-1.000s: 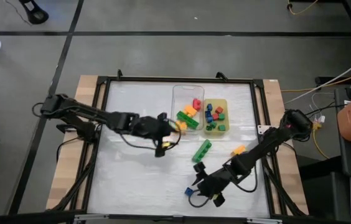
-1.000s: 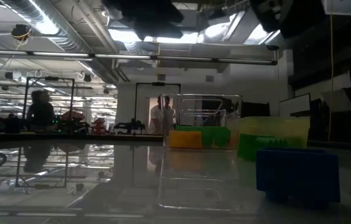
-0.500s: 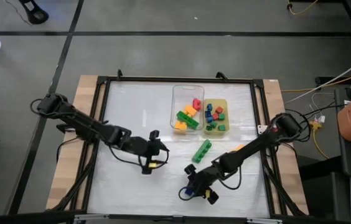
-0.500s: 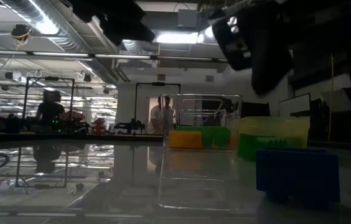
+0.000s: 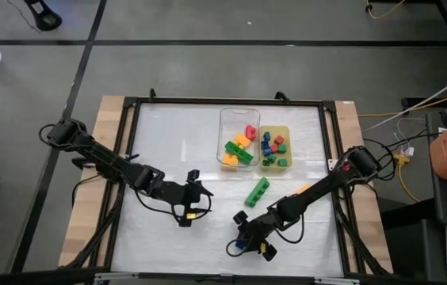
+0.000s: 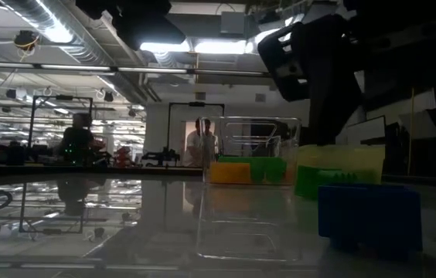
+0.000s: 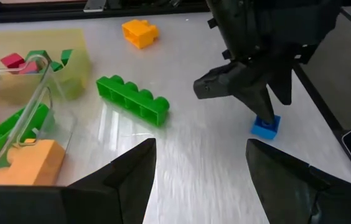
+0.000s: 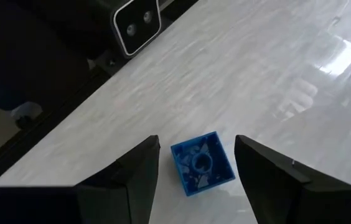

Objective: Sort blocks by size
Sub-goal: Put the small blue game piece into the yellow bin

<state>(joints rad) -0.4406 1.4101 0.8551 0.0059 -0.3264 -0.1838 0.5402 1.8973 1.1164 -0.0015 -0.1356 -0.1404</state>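
A small blue brick [image 8: 202,171] lies on the table near its front edge [image 5: 239,245]. My right gripper [image 8: 195,186] is open and hangs over it, one finger on either side, touching nothing; it also shows in the high view [image 5: 246,236]. A long green studded bar [image 5: 257,191] and an orange block [image 5: 303,190] lie flat on the table beyond it. My left gripper [image 5: 194,194] is open and empty, left of the green bar. Several blocks lie in the clear tray [image 5: 225,119] and the yellow tray [image 5: 287,133].
The two trays stand side by side at the table's middle far part. A black frame [image 5: 128,158] rims the table. A camera module [image 8: 137,20] sits at the near edge, close to the blue brick. People and shelving show in the room beyond the table [image 6: 202,143].
My left gripper has drawn back from the clear tray's near left corner toward the table's near left. My right gripper has gone a little toward the table's left and down, over the blue brick. No block has moved.
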